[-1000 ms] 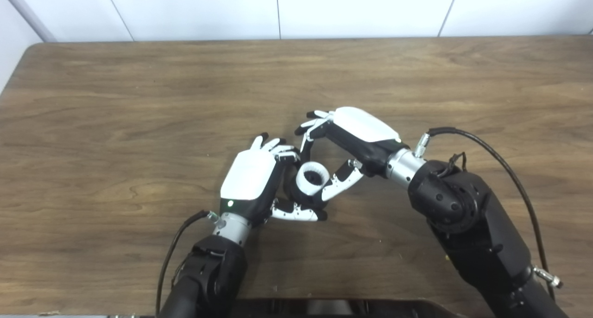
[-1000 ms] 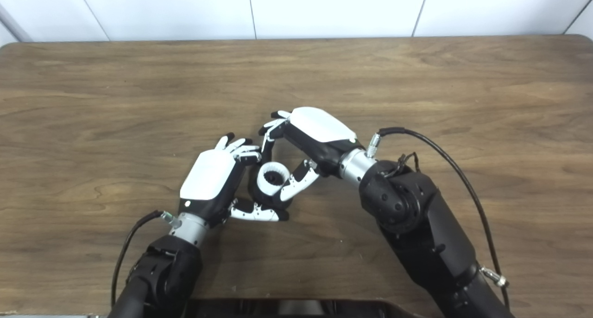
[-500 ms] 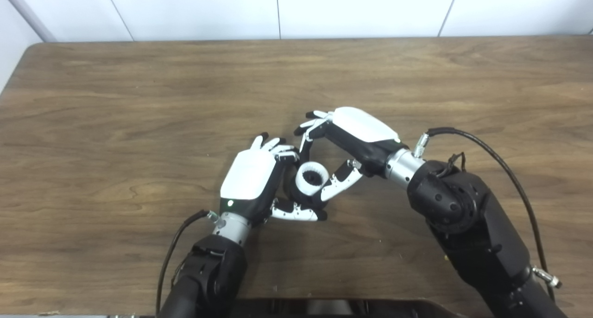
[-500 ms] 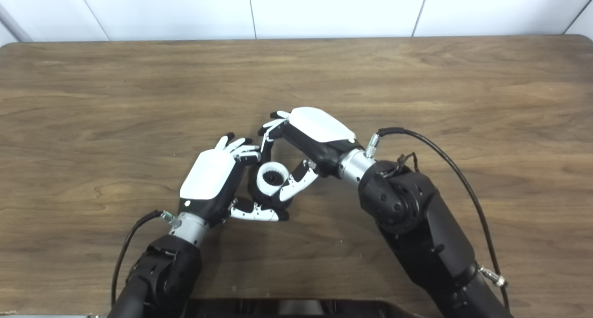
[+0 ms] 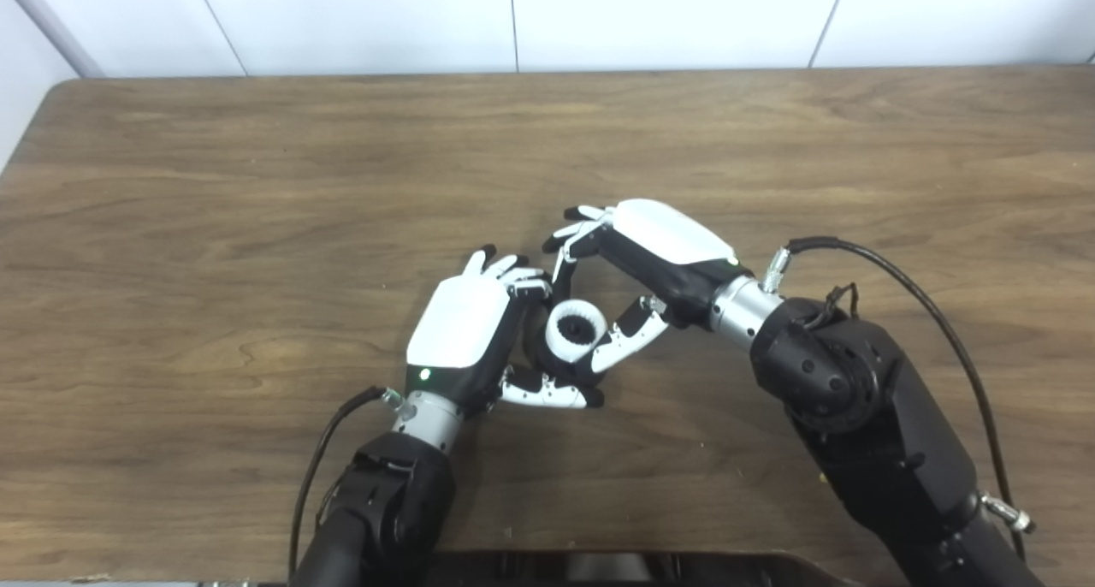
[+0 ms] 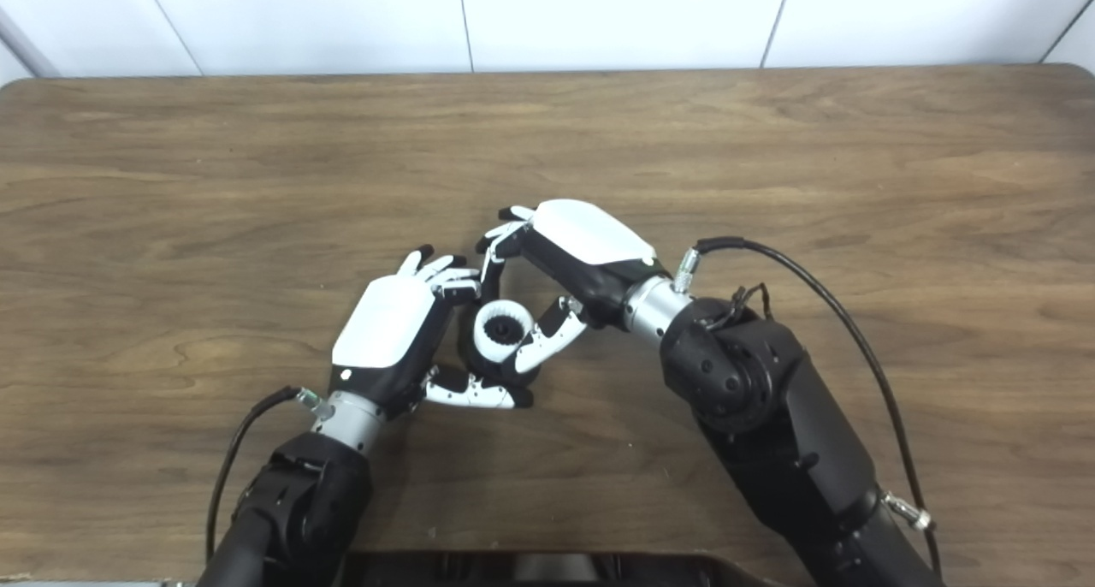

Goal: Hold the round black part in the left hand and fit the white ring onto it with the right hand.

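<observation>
1. While little has changed over the last second, left hand (image 5: 466,330) fingers stay clamped on round black part (image 5: 547,360).
2. Right hand (image 5: 663,253) fingers stay pinched on toothed white plastic ring (image 5: 575,330), seated atop part between both hands; fit looks nearly done.

Left hand (image 6: 389,330) grips black part (image 6: 476,353); right hand (image 6: 575,253) pinches white ring (image 6: 501,331) on it.

Paired head views, overlapping table (image 5: 257,185)

No text, label, brand, number or sign can be read on anything near the wooden table (image 5: 257,185), the hands included.
</observation>
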Controlling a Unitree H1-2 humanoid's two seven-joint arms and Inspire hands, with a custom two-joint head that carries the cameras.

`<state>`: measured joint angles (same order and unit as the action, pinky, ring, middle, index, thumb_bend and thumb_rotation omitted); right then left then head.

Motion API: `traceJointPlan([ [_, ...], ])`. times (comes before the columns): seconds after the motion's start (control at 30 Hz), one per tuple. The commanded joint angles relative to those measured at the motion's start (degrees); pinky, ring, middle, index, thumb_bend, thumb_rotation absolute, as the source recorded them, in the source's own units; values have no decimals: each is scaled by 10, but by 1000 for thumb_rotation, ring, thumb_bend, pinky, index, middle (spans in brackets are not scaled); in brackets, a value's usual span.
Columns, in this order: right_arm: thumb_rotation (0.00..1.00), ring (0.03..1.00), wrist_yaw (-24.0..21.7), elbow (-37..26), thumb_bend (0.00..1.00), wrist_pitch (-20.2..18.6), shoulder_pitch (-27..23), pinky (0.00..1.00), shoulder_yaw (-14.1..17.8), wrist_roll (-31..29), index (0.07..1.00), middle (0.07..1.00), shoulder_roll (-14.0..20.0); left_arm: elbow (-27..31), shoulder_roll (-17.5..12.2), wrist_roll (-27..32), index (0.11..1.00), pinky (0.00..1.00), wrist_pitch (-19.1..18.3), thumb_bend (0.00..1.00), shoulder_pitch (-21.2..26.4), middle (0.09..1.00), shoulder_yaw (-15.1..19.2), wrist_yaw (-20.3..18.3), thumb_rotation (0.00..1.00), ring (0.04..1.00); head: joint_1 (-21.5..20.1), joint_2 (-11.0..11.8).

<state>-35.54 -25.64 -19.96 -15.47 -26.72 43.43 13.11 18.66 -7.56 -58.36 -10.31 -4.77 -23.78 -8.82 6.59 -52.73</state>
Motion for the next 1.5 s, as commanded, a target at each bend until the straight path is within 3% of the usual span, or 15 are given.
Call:
traceJointPlan([
  [0.0,136,955,4,-10,523,16,-11,962,-3,0,484,824,-2,5,0,-5,483,1000,1,523,2,779,-3,-10,49,900,0,0],
  [1.47,146,950,18,4,525,37,-6,916,-4,4,491,847,1,9,2,-11,483,1000,-1,523,2,777,-1,-12,48,894,-1,-3],
])
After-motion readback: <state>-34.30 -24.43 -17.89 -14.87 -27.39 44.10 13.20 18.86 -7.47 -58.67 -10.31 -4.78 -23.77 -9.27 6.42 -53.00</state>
